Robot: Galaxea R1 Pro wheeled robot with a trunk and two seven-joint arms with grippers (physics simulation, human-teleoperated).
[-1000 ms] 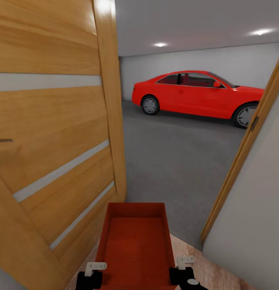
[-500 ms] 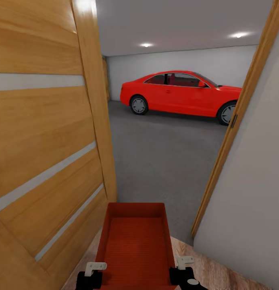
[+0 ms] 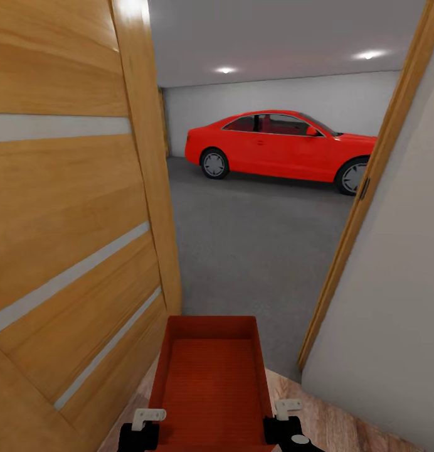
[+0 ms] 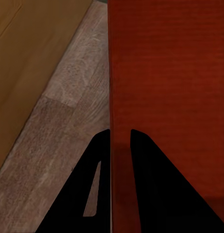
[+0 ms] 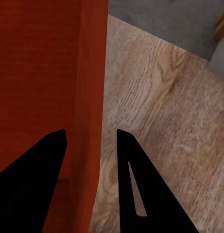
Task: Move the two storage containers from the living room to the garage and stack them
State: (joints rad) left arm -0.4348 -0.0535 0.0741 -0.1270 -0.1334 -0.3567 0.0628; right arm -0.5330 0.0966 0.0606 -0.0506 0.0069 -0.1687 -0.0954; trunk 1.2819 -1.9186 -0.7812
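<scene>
Left gripper: black body, white L-shaped bracket on top. Right gripper: same black body and white bracket, plus a pale round cap. Wrist views: fingers matte black, wedge-shaped, each outer one with a narrow slot.

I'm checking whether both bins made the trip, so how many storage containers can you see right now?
1. The storage container is carried in front of the robot at the garage doorway, the left gripper on one side wall and the right gripper on the other. A second may be out of view.
</scene>
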